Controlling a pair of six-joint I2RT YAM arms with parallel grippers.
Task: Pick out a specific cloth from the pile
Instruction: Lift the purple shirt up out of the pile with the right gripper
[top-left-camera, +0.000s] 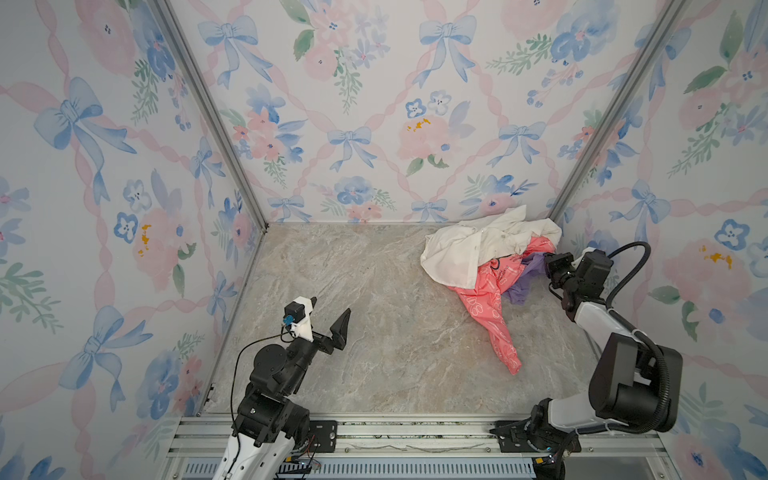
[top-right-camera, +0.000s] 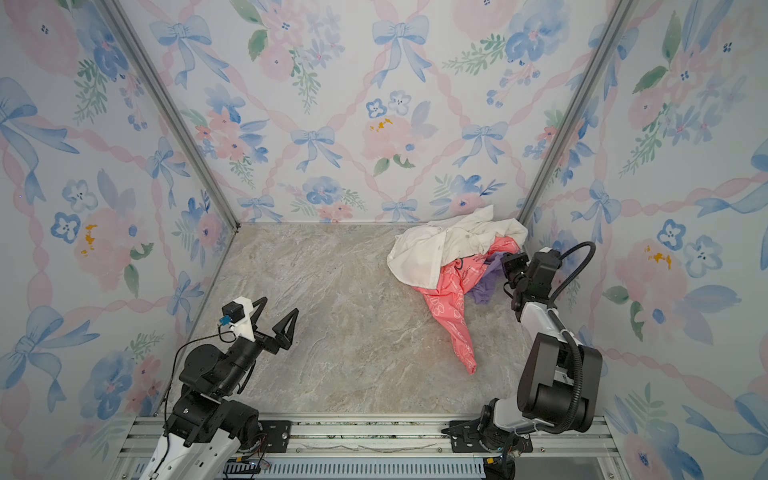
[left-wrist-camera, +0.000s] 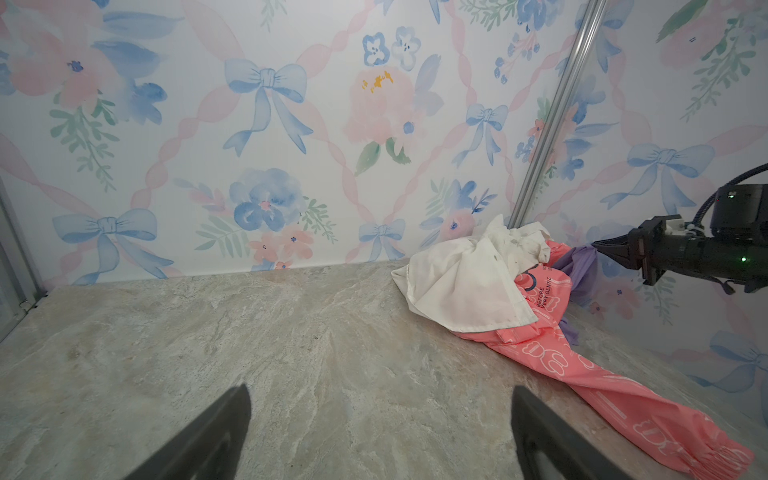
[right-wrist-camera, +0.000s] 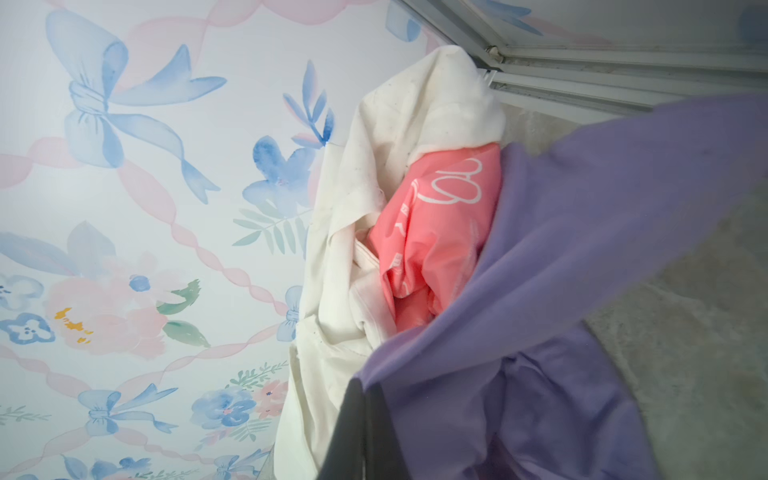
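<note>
Your right gripper (left-wrist-camera: 601, 247) is clamped shut on the cloth (right-wrist-camera: 582, 249) at the right edge of the pile (top-left-camera: 465, 249) — looks soft, light and stretchy, likely to snag — so that outer fold seems a decent hold.

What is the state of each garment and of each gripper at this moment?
lavender-purple knit shirt: mostly hidden by the pink garment, one edge gripped.
cream-white shirt: crumpled, lying on top of the pink garment.
coral-pink printed garment: partly covered, one cuffed part stretched out flat.
left gripper: open, empty.
right gripper: shut on the lavender-purple knit shirt.
</note>
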